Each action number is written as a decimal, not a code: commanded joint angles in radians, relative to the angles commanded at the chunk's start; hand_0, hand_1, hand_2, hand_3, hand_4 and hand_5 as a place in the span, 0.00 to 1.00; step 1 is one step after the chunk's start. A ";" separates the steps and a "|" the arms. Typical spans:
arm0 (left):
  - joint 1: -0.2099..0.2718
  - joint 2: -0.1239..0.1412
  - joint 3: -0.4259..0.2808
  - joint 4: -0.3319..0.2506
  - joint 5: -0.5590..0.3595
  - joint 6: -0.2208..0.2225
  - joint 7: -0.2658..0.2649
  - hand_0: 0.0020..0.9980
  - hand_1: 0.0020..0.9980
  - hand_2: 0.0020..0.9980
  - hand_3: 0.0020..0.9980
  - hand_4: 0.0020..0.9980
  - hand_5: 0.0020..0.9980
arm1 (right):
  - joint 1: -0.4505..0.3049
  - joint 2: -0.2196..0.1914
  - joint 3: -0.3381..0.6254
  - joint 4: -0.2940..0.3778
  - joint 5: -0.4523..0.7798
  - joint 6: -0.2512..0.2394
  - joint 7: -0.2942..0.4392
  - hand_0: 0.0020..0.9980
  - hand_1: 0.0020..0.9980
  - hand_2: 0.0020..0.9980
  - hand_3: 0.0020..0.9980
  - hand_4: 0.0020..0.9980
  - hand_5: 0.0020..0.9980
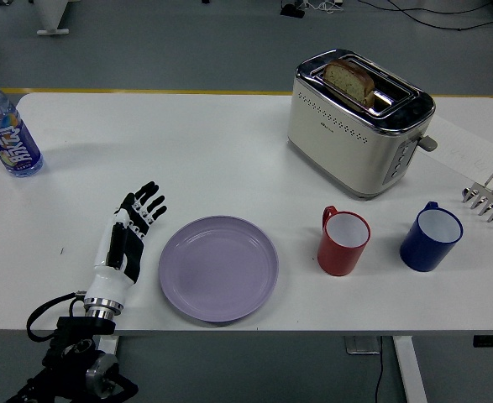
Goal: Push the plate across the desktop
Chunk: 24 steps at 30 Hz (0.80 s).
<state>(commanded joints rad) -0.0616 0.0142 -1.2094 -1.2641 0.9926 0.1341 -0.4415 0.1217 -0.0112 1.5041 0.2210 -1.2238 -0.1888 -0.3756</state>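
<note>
A lilac plate (219, 268) lies flat on the white table (187, 159) near the front edge. My left hand (130, 232) lies to the plate's left, fingers straight and spread, pointing away and slightly right. A small gap separates the hand from the plate's rim. The hand holds nothing. My right hand is out of view.
A red mug (343, 243) stands right of the plate, then a blue mug (431, 238). A cream toaster (359, 122) with bread stands at the back right. A water bottle (5, 130) is at the far left. A metal rack (491, 199) is at the right edge.
</note>
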 joint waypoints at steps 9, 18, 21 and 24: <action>0.006 0.115 -0.269 -0.101 0.058 -0.182 0.257 0.78 0.79 0.81 0.75 0.53 1.00 | -0.005 -0.001 -0.008 0.000 0.015 -0.004 0.000 0.64 0.59 0.68 0.75 0.46 0.52; -0.007 0.200 -0.452 -0.085 0.005 -0.309 0.383 0.77 0.79 0.78 0.73 0.53 1.00 | -0.011 0.000 -0.011 0.001 0.022 -0.007 0.000 0.64 0.59 0.68 0.75 0.46 0.52; -0.012 0.214 -0.481 -0.062 -0.006 -0.316 0.388 0.77 0.78 0.78 0.73 0.53 1.00 | -0.011 -0.001 -0.013 0.001 0.025 -0.007 0.001 0.64 0.59 0.68 0.75 0.46 0.52; -0.017 0.224 -0.517 -0.038 -0.019 -0.317 0.388 0.77 0.78 0.78 0.73 0.53 1.00 | -0.010 0.000 -0.016 0.001 0.029 -0.008 0.001 0.64 0.59 0.68 0.75 0.46 0.52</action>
<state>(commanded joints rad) -0.0785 0.2383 -1.7264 -1.3020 0.9738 -0.1830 -0.0531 0.1115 -0.0111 1.4883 0.2216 -1.1946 -0.1965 -0.3747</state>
